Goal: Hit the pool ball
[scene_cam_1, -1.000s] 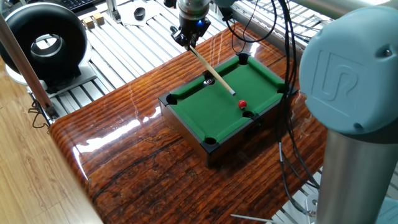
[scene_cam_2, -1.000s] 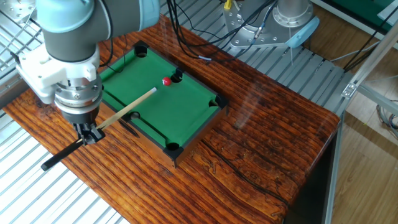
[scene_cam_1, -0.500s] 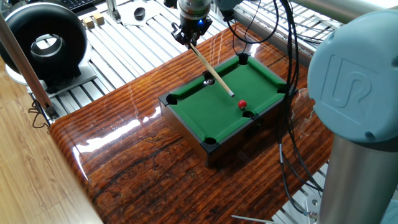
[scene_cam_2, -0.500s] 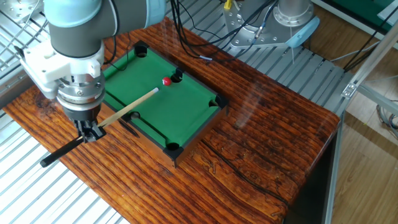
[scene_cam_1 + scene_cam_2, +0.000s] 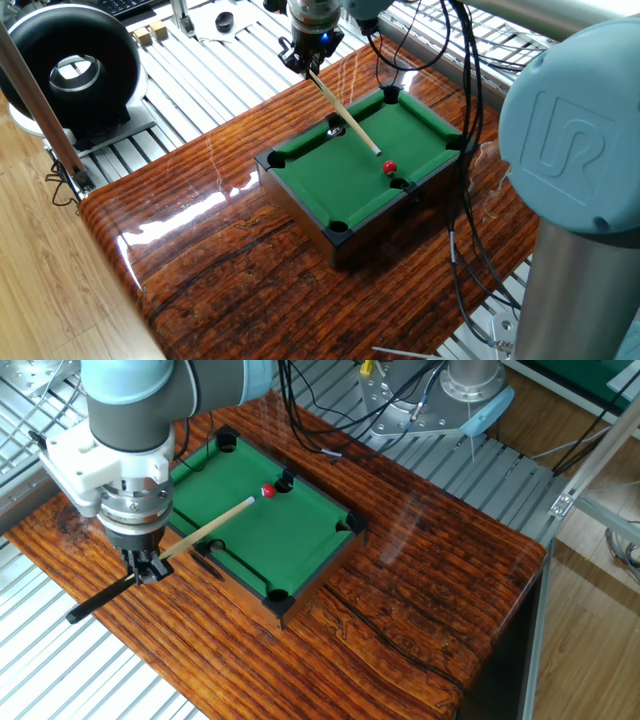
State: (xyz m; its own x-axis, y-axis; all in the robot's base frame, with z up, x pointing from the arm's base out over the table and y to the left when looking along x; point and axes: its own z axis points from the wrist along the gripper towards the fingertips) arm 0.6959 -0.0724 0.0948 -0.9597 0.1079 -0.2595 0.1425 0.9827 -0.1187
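A tiny red pool ball (image 5: 390,168) lies on the green felt of the miniature pool table (image 5: 330,185), close to a side pocket; it also shows in the other fixed view (image 5: 267,490). My gripper (image 5: 309,63) is shut on a wooden cue stick (image 5: 346,113) and holds it slanting down over the table. In the other fixed view the gripper (image 5: 147,571) grips the cue (image 5: 205,535) near its black butt. The cue tip sits a short way from the ball, apart from it.
The pool table (image 5: 310,525) stands on a glossy wooden tabletop (image 5: 220,250). A black ring-shaped device (image 5: 72,70) stands at the left. Cables (image 5: 465,120) hang near the table's right side. Slatted metal decking (image 5: 90,680) surrounds the wood. The arm's grey body (image 5: 580,170) fills the right foreground.
The gripper and cue have shifted slightly toward the ball. The cue tip is a bit nearer the red ball. The ball has not moved.
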